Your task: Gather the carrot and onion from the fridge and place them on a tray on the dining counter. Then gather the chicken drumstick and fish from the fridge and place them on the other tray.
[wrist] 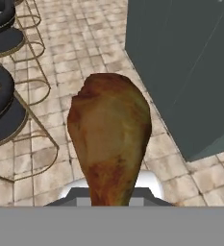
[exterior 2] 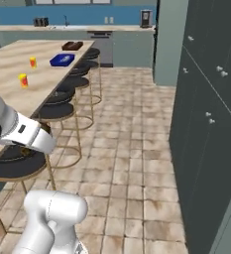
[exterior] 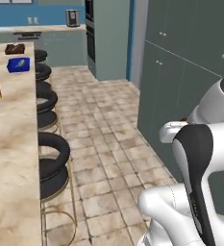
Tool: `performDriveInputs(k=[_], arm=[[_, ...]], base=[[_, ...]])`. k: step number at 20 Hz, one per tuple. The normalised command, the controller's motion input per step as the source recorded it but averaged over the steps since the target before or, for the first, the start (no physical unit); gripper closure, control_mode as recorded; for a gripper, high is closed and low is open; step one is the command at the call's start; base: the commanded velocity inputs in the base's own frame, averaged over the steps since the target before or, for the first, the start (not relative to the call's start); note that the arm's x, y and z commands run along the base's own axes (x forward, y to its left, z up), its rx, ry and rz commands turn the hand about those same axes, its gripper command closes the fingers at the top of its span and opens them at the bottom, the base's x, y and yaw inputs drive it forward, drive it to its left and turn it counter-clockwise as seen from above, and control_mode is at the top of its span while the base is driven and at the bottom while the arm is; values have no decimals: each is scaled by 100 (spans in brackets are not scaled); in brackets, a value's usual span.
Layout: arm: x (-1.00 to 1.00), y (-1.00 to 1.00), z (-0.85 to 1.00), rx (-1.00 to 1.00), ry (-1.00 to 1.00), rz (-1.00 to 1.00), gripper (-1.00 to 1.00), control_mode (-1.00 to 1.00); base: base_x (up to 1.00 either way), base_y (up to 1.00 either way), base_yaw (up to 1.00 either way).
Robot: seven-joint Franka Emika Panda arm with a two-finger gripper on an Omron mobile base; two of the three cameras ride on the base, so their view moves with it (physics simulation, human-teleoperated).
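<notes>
Brown chicken drumstick (wrist: 109, 137) gripped in the closed claw, held above the tiled floor (wrist: 84, 57).
Drumstick's narrow end sits down at the claw, fat end points away; black bar stools (wrist: 0, 101) with gold frames just left, dark cabinet fronts (wrist: 180, 67) right, a wide open floor lane between. Marble counter (exterior: 12, 158) runs along the left, stools tucked at its edge; far on it a blue tray (exterior: 18, 64) and a dark tray (exterior: 15, 48), well apart from the arm.

Home kitchen: marble dining counter (exterior 2: 18, 64), black bar stools (exterior: 52, 158), tiled floor (exterior 2: 132, 129), grey cabinets (exterior 2: 211, 124).
</notes>
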Motion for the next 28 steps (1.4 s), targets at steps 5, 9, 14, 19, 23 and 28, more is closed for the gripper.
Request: performDriveInputs(k=[5,9,14,19,23,28], arm=[[0,0,0,0,0,0,100,100],[0,0,0,0,0,0,100,100],[0,0,0,0,0,0,100,100],[0,0,0,0,0,0,100,100],[0,0,0,0,0,0,100,100],[0,0,0,0,0,0,100,100]], base=[[100,-45,24],[100,-41,28],[100,-40,29],[100,-40,30],[100,-43,31],[100,-47,31]])
